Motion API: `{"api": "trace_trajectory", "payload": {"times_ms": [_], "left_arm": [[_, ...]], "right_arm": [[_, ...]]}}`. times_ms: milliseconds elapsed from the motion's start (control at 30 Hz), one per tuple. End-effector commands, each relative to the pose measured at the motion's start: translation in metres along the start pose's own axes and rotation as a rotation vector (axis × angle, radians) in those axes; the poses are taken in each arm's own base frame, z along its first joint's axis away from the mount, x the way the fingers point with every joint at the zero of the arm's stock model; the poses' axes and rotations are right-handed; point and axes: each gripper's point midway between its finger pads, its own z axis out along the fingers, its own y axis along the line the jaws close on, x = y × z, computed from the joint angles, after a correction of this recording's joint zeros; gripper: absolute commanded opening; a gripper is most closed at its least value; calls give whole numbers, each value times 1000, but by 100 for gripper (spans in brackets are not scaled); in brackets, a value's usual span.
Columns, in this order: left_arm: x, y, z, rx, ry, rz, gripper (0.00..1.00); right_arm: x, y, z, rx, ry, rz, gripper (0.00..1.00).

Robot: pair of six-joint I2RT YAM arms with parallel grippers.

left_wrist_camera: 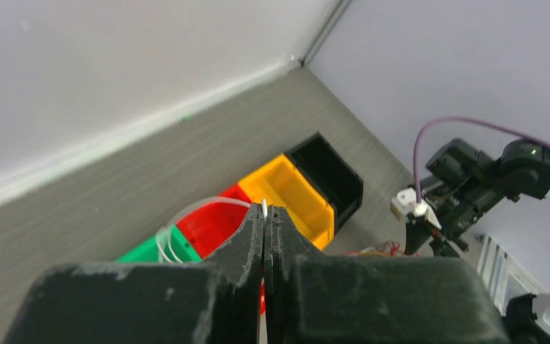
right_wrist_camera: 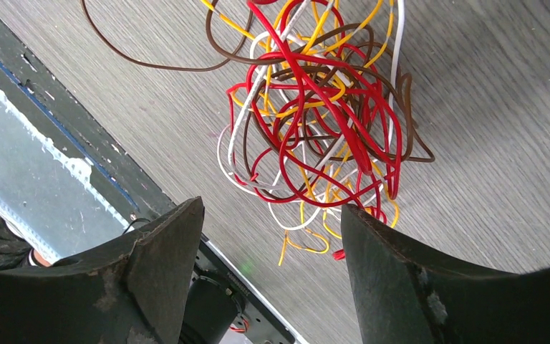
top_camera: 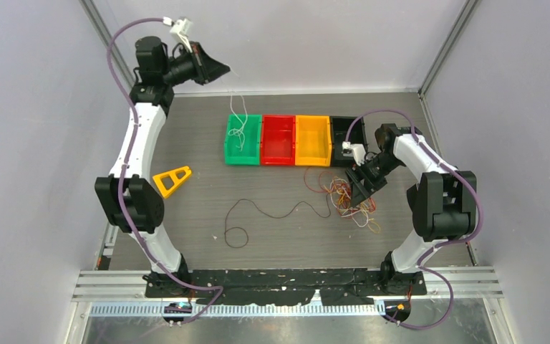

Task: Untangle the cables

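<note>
White cable [top_camera: 238, 120] going into the green bin [top_camera: 243, 160] while the other cables [top_camera: 347, 199] wait.
From above, your left fingers [top_camera: 213, 70] hang high at the back corner with the white cable trailing down into the green bin; the other cables lie knotted on the tabletop [top_camera: 208, 208] under the right fingers [top_camera: 362, 188], one brown cable [top_camera: 276, 210] trailing out of the knot to the left. Left wrist: fingers closed, a white tip pinched between them; lower over the bin before releasing, so the cable coils inside. Right wrist: fingers spread wide, holding nothing, above the knot; pick an outer loop, not the red core.
</note>
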Motion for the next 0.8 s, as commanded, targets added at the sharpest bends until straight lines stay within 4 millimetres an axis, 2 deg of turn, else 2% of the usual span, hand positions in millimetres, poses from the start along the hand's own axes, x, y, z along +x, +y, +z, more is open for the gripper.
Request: {"api": "trace_trajectory", "payload": {"times_ms": [0,167,267,400,567,767], "left_arm": [[36,4,3,-6,39,50,0],[111,34,5,-71,146,-10,0],[146,55,7,-120,202,-31,0],[185,71,16,-147,289,-69,0],[221,91,22,-260,384,-22,0],[247,105,25,-352,474,1,0]], "right_arm": [[-4,1,0,-4,-15,-31,76],[-1,2,3,-15,-8,-27,76],[0,3,5,-22,-7,-23,75],[3,5,7,-31,-4,-20,75],[3,4,7,-32,-1,-17,75],[5,4,9,-37,4,-15,75]]}}
